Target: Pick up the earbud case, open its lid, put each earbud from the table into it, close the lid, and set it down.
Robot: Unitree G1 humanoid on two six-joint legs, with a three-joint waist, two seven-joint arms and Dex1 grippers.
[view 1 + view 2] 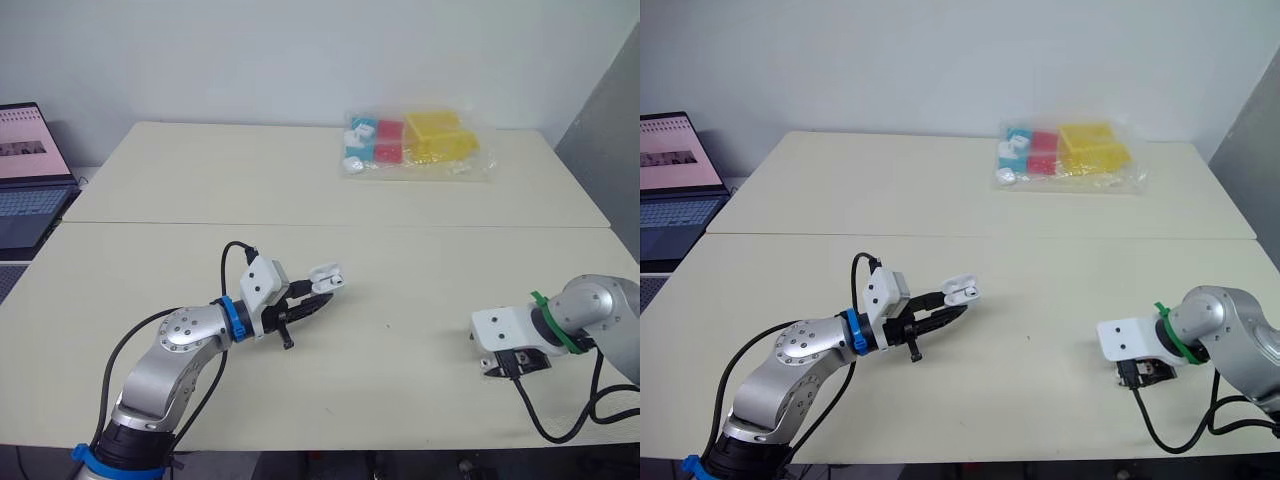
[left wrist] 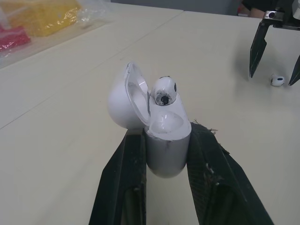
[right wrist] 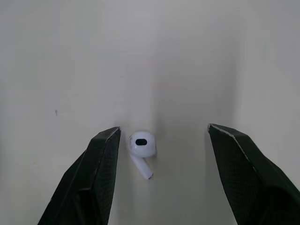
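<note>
Left hand (image 1: 318, 302) grips glossy white earbud case (image 2: 166, 154), rounded lid (image 2: 121, 101) open.

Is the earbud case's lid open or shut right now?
Open: the lid stands hinged back from the earbud case, with one earbud seated inside.

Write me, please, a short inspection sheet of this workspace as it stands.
Surface: pale table, seam across it.
Job's things: earbud case, lid open, one earbud sitting in it; second earbud loose on the table.
Clutter: clear bag of coloured boxes at the far edge.
Grippers: left gripper shut on the case; right gripper open, astride the loose earbud.
Cables: black cable looping at the left wrist.
Surroundings: open laptop beyond the table's left side; plain wall.
</note>
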